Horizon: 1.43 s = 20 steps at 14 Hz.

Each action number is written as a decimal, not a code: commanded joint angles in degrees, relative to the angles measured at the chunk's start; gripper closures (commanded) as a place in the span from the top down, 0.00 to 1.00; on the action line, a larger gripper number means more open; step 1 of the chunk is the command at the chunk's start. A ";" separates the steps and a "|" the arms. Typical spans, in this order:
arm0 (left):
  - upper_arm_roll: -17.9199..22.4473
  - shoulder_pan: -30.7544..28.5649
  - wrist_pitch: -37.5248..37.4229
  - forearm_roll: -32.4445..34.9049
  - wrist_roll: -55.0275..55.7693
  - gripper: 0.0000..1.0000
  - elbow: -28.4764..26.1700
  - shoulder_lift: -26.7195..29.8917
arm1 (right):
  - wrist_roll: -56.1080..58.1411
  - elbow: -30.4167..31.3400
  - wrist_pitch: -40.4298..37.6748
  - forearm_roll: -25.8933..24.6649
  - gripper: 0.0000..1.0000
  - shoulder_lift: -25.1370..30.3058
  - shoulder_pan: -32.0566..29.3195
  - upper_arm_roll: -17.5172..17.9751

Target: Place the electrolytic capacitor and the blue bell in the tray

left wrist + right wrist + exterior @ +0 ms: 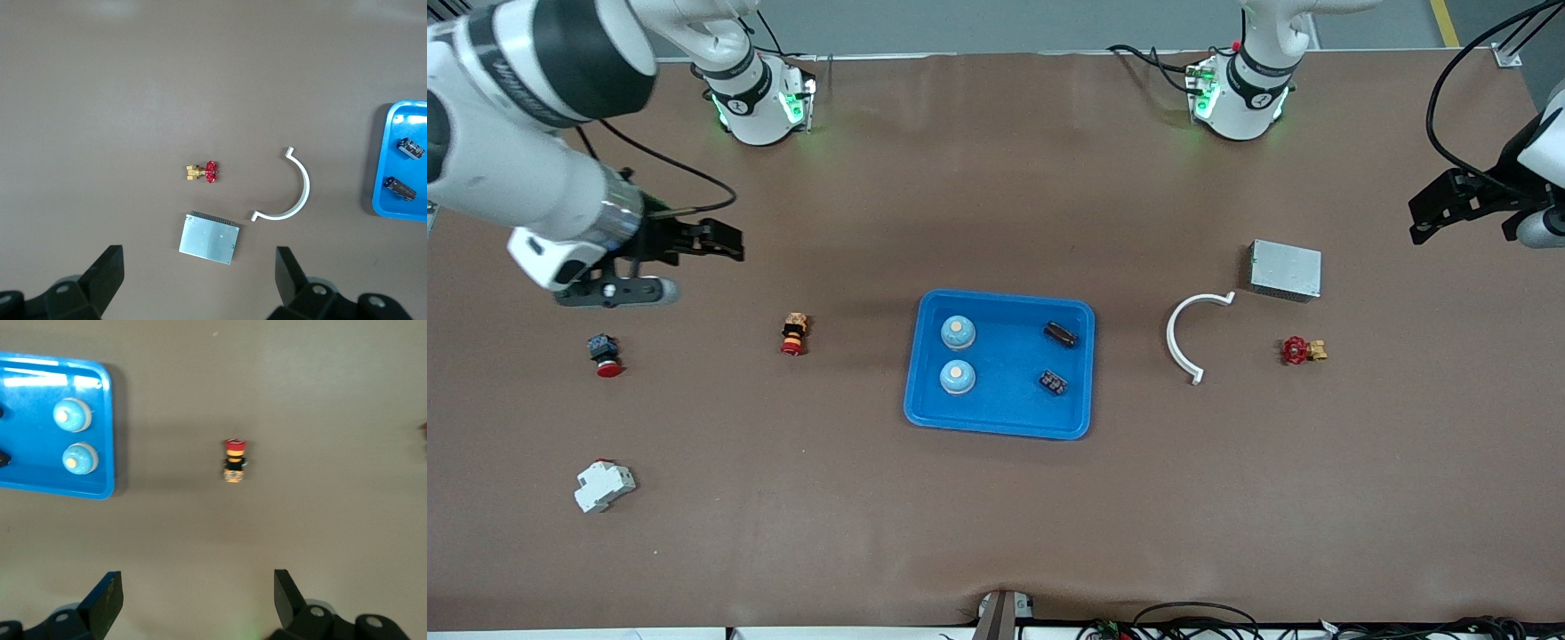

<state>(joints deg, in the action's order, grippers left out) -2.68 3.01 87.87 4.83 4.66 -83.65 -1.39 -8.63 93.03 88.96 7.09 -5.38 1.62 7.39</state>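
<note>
Already loaded: your tray (1000, 425) holds two blue bells (958, 332) (958, 377) and two capacitors (1060, 333) (1053, 382), mid-worktop (996, 516). Left gripper (200, 283) hangs w/ fingers wide, empty, over the metal box (209, 237), the red valve (203, 172) just past it. Right gripper (198, 605) hangs w/ fingers spread, empty, over bare worktop, a red-capped button (234, 461) ahead of the fingertips.

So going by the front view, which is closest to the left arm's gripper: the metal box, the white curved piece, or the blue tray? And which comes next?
From the left gripper, up at the left arm's end of the table:
1. Metal box, nearest that end.
2. White curved piece, between box and tray.
3. Blue tray, mid-table, farthest.
</note>
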 commanded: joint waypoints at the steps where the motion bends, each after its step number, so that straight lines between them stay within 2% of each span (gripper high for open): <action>1: -0.04 -0.20 -0.69 -1.32 0.09 1.00 0.33 0.68 | 5.18 -1.80 -1.68 -0.06 1.00 0.55 -3.71 -2.89; 4: -0.04 -0.20 -0.69 -1.32 0.00 1.00 0.42 0.77 | 13.19 -1.80 -2.65 -1.11 1.00 0.55 -8.03 -3.69; 6: -0.04 -0.20 -0.69 -1.41 0.00 1.00 0.33 0.77 | 13.03 -1.88 -2.65 -3.65 1.00 0.55 -7.42 -5.71; 10: -0.04 -0.20 -0.69 -1.41 0.00 1.00 0.33 0.77 | 12.33 -3.29 -2.73 -8.32 1.00 0.64 -6.98 -5.72; 20: -0.22 -0.02 -1.65 -1.41 0.09 1.00 0.07 0.95 | 12.24 -3.64 -3.00 -8.06 1.00 0.81 -7.07 -5.19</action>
<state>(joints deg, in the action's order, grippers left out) -2.73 3.07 87.10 4.83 4.66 -83.43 -1.35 4.09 89.80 86.64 0.02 -5.24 -5.73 1.82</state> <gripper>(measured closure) 0.000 0.000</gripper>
